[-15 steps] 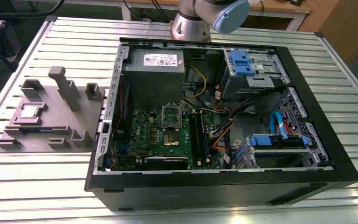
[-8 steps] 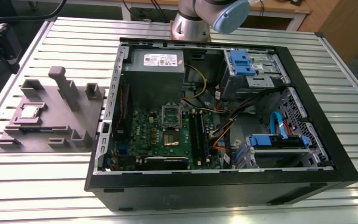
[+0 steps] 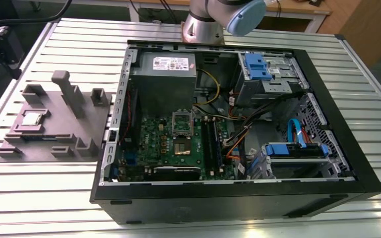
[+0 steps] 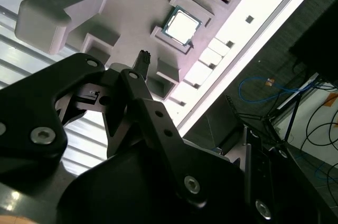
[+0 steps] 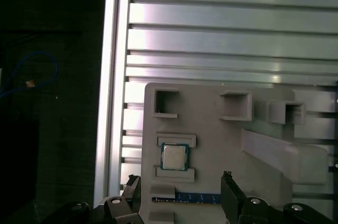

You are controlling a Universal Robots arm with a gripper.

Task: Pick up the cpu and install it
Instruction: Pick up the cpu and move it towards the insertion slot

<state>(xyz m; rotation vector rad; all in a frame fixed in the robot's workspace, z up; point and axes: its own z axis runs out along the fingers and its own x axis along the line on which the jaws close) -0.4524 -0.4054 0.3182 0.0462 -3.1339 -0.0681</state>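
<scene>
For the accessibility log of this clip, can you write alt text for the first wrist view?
A cpu with a shiny silver top lies flat in a recess of a grey fixture tray on a slatted metal table. The open gripper hangs over the tray, its dark fingers apart and holding nothing.

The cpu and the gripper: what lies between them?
In the first wrist view, a low raised lip of the grey holder and a blue memory stick separate the cpu from the open gripper.
</scene>
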